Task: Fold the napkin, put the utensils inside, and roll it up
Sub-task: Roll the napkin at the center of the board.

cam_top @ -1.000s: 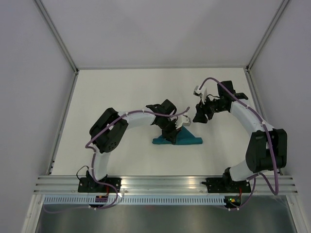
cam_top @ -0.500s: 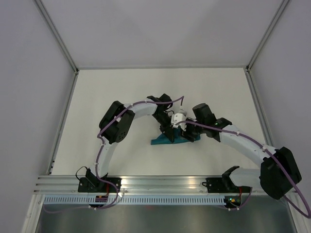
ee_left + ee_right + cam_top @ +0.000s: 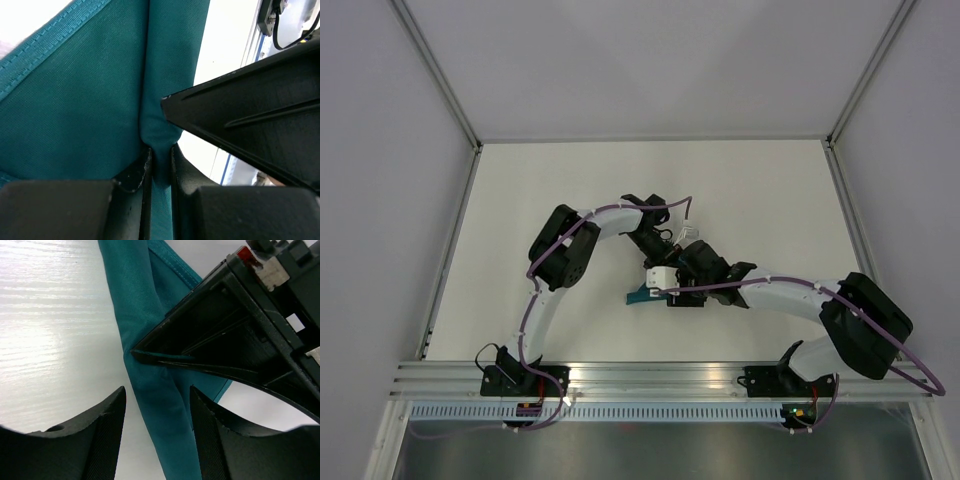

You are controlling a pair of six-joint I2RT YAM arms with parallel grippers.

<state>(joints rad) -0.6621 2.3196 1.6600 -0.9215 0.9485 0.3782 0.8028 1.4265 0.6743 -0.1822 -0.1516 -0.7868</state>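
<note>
The teal napkin (image 3: 642,293) lies only partly rolled at the table's middle, mostly hidden under both arms. My left gripper (image 3: 665,272) is shut on it; in the left wrist view the cloth (image 3: 75,95) is pinched between the fingers (image 3: 131,172). My right gripper (image 3: 677,291) is open, its fingers (image 3: 85,427) on either side of the rolled cloth (image 3: 165,405), just below the left gripper (image 3: 225,335). The dark blue utensil is hidden.
The white table (image 3: 570,190) has raised walls on three sides and a metal rail (image 3: 650,378) along the near edge. The two arms cross closely over the napkin.
My right arm has swung from the back right down and left to the napkin, coming in beside the left gripper. The left gripper has shifted slightly and the napkin looks narrower.
</note>
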